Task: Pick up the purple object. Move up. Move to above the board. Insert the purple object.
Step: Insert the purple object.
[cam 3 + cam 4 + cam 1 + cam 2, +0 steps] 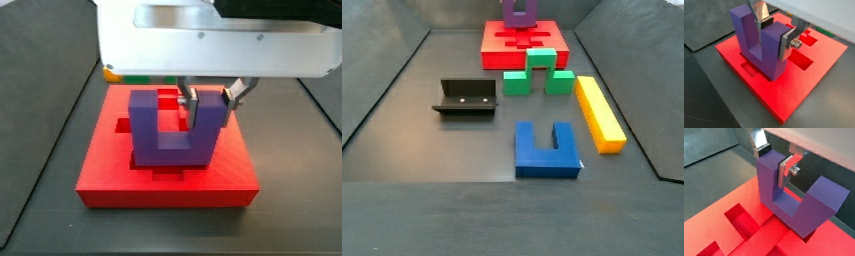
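The purple object (757, 50) is a U-shaped block held upright with its arms pointing up. My gripper (774, 32) is shut on one arm of it, a silver finger on each side. It also shows in a wrist view (801, 208) with the gripper (774, 159) on the arm. The block's base is low over the slots of the red board (811, 95). I cannot tell whether it touches. In a side view the gripper (210, 98) holds the block (167, 145) over the middle of the board (160, 185). Another side view shows the block (519, 12) on the far board (525, 45).
In a side view a green arch-shaped block lies in front of the board. A long yellow bar (599, 112) lies to the right. A blue U-shaped block (547, 152) lies nearer. The black fixture (465, 97) stands at the left.
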